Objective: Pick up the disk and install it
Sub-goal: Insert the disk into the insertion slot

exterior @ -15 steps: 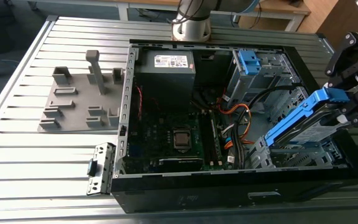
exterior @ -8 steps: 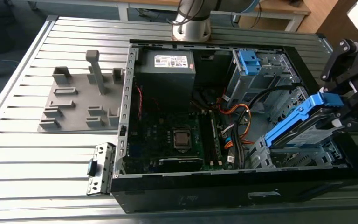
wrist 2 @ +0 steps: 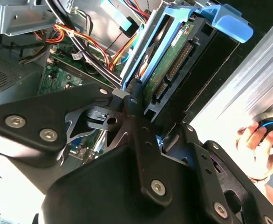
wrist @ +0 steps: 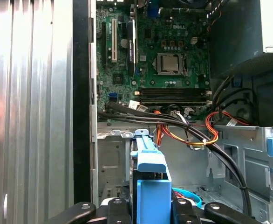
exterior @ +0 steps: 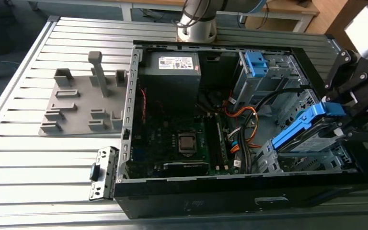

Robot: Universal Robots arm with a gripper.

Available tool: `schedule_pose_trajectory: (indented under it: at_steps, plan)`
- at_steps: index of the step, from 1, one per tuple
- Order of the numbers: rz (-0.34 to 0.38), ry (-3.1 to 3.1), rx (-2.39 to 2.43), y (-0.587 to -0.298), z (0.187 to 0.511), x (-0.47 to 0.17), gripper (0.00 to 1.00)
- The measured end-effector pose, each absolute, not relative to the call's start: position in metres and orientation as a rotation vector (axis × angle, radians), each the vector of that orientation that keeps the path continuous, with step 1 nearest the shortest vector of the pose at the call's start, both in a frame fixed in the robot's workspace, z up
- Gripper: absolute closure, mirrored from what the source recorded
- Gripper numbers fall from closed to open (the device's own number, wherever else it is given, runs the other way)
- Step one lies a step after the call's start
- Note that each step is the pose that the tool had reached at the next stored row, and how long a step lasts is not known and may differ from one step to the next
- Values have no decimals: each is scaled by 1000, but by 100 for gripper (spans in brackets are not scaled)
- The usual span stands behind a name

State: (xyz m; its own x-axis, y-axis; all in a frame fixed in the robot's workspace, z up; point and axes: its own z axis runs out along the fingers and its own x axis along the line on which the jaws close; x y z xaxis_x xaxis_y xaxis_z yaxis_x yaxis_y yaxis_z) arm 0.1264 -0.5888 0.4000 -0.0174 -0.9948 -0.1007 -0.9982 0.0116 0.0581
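Tool is closed on the disk: in the second wrist view the black fingers pinch the lower end of its blue rail frame, circuit-board side and connector row facing the camera. In the first wrist view the frame's blue tab sticks up between the finger pads; tool centre about.

Exterior view: tool sits at the exterior view's right edge of the open computer case, holding the disk tilted, one end up, over the metal drive cage in the case's near right corner. Disk looks partly into the cage opening; can't tell whether it is seated.

Further out inside the case: motherboard with the CPU socket in the middle, orange and black cables running between board and cages, a grey power supply box with a white sticker, and a second bay holding a bare blue bracket.

Case lies on a ribbed metal worktop. A grey fixture block sits right beside the case, toward the exterior view's left. The second wrist view shows a person's hand on a round knob beside the case.
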Motion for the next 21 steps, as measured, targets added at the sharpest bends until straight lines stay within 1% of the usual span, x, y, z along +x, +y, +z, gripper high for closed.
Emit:
schedule_pose_trajectory:
  at_steps: [3, 11, 12, 17, 19, 21]
  plan:
    - [175, 2212, -2180, -589, 395, 126, 64]
    - [174, 2212, -2180, -589, 395, 126, 63]
    - [174, 2212, -2180, -589, 395, 126, 56]
    - [174, 2212, -2180, -589, 395, 126, 56]
    - [174, 2212, -2180, -589, 394, 126, 58]
    - [174, 2212, -2180, -589, 394, 126, 70]
